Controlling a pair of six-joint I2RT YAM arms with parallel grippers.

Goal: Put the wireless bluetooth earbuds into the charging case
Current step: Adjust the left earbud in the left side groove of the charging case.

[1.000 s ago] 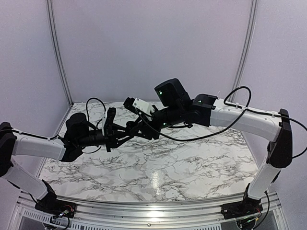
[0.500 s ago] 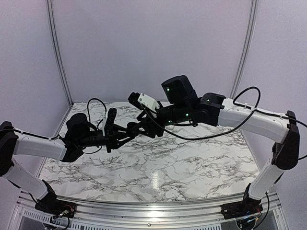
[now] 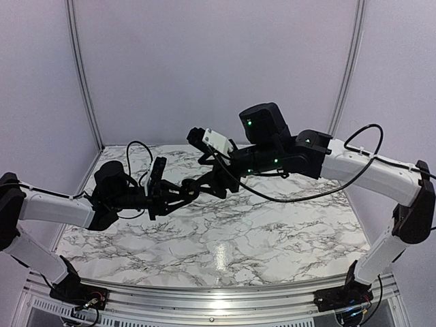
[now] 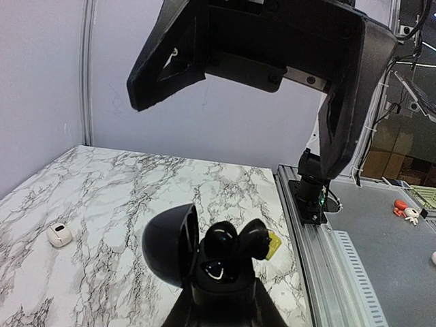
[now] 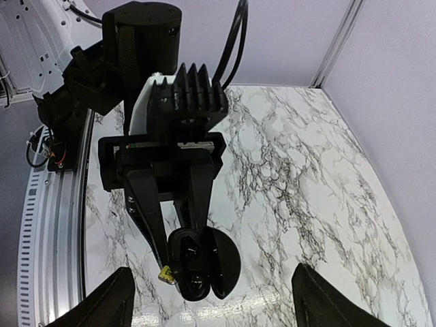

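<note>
My left gripper (image 5: 180,240) clamps the open charging case (image 4: 216,274) above the worktop (image 4: 102,191), both earbuds (image 4: 222,238) sitting in it. My right gripper (image 4: 235,136) hovers above, spread wide and empty.

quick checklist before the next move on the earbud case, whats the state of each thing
1. case gripped by left fingers: ok, clamped in mid-air above the table.
2. lid open: ok, swung wide to one side.
3. earbuds in the case: ok, two black buds stand in it.
4. earbuds fully seated: cannot tell, both stick up out of it.
5. right fingers open and empty: ok, spread wide with nothing between them.
6. right fingers apart from the case: ok, a gap shows in the left wrist view.
</note>
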